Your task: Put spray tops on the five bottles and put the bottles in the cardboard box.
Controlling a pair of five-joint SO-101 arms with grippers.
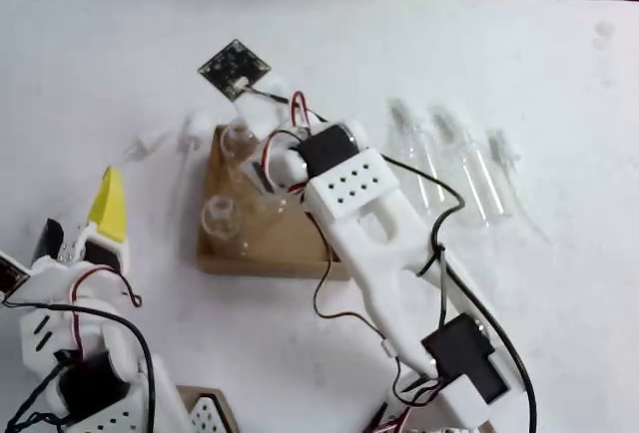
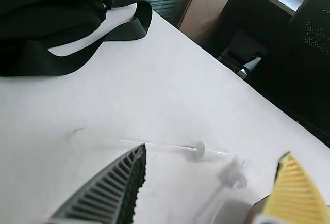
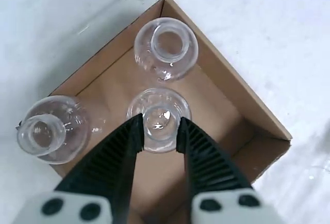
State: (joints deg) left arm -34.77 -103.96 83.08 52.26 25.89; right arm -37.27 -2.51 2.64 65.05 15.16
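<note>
Three bottles (image 3: 166, 46) stand in the cardboard box (image 3: 229, 72); right gripper (image 3: 159, 123) pinches the middle bottle (image 3: 154, 97). Two spray tops (image 1: 150, 141) lie at the box's ten o'clock; left gripper (image 2: 214, 154) spread.

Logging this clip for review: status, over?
Left gripper open near loose clear spray tops. Right gripper shut on clear topless bottle standing in brown cardboard box. Two more topless bottles beside it.

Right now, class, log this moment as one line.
left gripper open above table | right gripper closed on bottle neck in box | two other bottles in box, none capped | spray tops on table
</note>
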